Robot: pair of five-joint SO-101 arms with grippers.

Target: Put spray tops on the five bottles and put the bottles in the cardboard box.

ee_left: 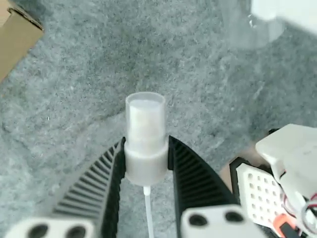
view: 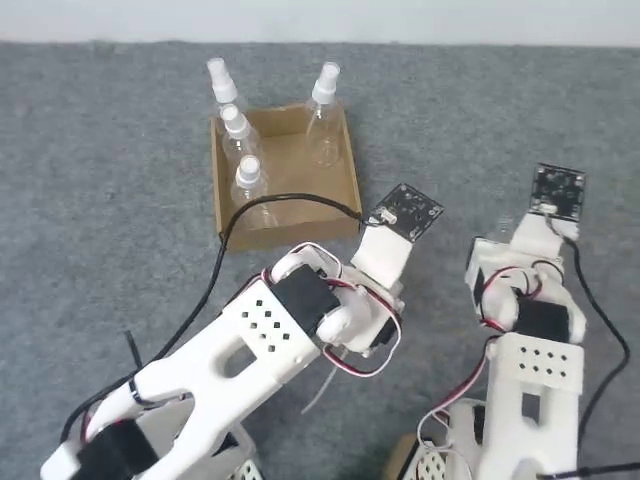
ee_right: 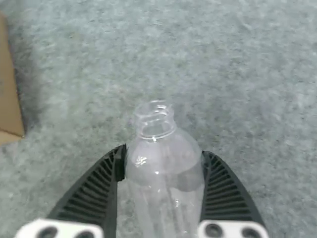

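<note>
My left gripper point(ee_left: 145, 147) is shut on a white spray top point(ee_left: 145, 124), its thin dip tube point(ee_left: 147, 213) hanging down between the fingers. My right gripper point(ee_right: 162, 154) is shut on a clear bottle point(ee_right: 158, 168) with an open, capless neck, held upright over the grey carpet. In the high view the left arm point(view: 290, 320) and the right arm point(view: 530, 320) stand side by side, reaching up from below the cardboard box point(view: 345, 170). Several capped bottles point(view: 250, 185) stand in or at the box. The held bottle point(ee_left: 257, 25) shows dimly ahead of the spray top.
Grey carpet point(view: 120, 180) covers the table all around. A corner of the box point(ee_right: 7, 99) lies off to one side of the right gripper. Part of the right arm's white body point(ee_left: 277, 173) sits close beside the left gripper. A black cable point(view: 215, 270) runs past the box's front.
</note>
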